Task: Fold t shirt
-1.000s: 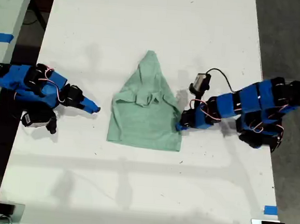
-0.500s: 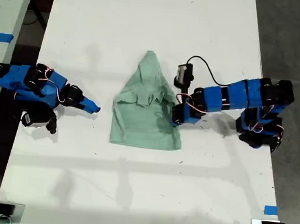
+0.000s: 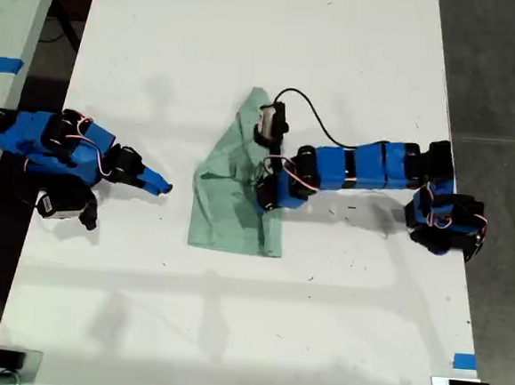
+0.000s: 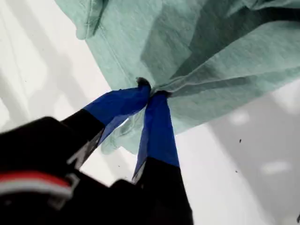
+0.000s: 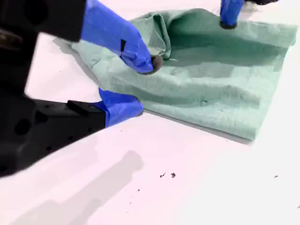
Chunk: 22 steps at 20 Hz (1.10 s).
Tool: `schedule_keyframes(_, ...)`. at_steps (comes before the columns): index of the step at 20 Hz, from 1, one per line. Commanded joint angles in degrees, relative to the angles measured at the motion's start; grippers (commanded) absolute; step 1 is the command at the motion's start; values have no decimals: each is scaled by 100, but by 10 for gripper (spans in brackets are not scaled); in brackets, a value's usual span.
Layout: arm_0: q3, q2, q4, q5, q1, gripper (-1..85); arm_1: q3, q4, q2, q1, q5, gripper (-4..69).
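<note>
The mint-green t shirt (image 3: 231, 190) lies mid-table, its long axis running up the exterior view. Its edge is pinched shut in my first gripper (image 4: 149, 90) and held over the cloth, nearer than my second gripper (image 3: 162, 186), which rests parted and empty just beside the shirt.

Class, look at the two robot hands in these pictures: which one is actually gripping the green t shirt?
My first hand, reaching in from the exterior view's right: it is pinched shut on the t shirt. My second hand sits open beside the cloth, holding nothing.
</note>
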Motion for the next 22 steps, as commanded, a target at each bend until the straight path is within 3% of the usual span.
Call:
schedule_keyframes(1, 44, 53, 18, -88, 9, 112, -439, -466, -70, 18, -176, 7)
schedule_keyframes(5, 44, 53, 18, -88, 9, 112, -369, -1143, -272, -79, -448, 49)
schedule_keyframes(12, 44, 53, 18, -88, 9, 112, -369, -1011, 62, -97, -536, 59)
schedule_keyframes(16, 44, 53, 18, -88, 9, 112, -97, -18, 1037, 0, -360, 60)
schedule_keyframes(20, 44, 53, 18, -88, 9, 112, 404, 1529, 2452, 176, 132, 60)
schedule_keyframes(22, 44, 53, 18, -88, 9, 112, 1310, 1811, 3454, 255, 360, 59)
